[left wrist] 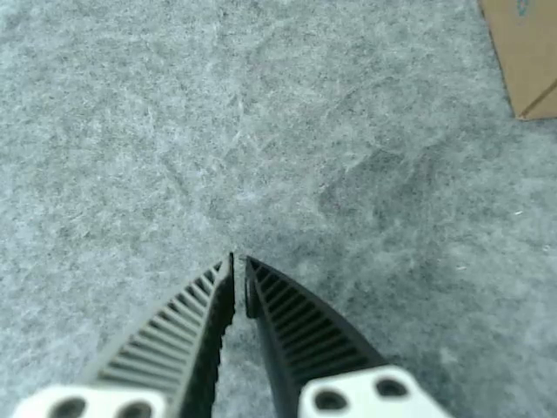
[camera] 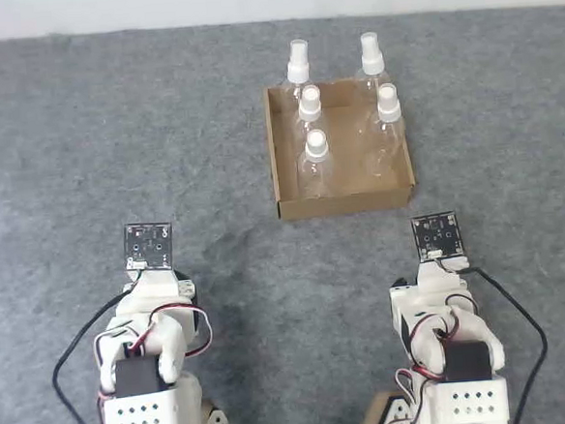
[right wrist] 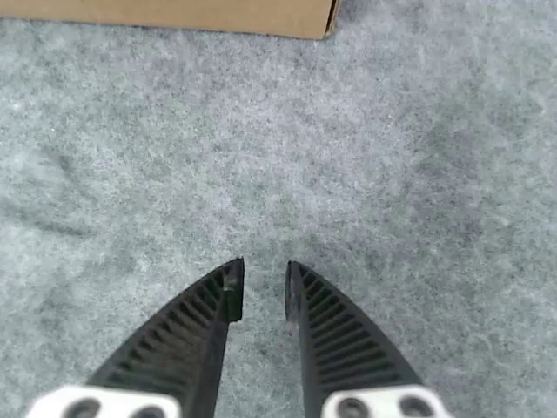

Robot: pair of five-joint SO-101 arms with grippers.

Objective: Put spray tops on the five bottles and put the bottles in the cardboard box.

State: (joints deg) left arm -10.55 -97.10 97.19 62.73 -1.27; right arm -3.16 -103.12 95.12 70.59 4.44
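**Overview of the workspace from above, with both wrist views.** The cardboard box (camera: 344, 204) lies open on the grey, felt-covered tabletop (camera: 112, 137), ahead of the two arms and nearer the right one. Five clear bottles stand upright inside it, each with a white spray top: a column of three on the left side, rear bottle (camera: 299, 67), middle bottle (camera: 310, 108), front bottle (camera: 317, 151); and two on the right side, rear bottle (camera: 373, 58) and front bottle (camera: 389, 107). The tops of both rear bottles rise past the box's far wall.

The left arm (camera: 148, 362) and right arm (camera: 447, 341) sit folded at the near edge of the tabletop, well apart from the box. The left hand (left wrist: 239, 261) has its ribbed fingers (left wrist: 187, 322) pressed almost together, only a thin slit between the tips, and holds nothing. It hangs over bare felt, with a corner of the box (left wrist: 522, 52) farther off. The right hand (right wrist: 264, 266) has its fingers (right wrist: 339, 340) parted by a narrow gap, also empty, above bare felt with the near wall of the box (right wrist: 174, 16) ahead.
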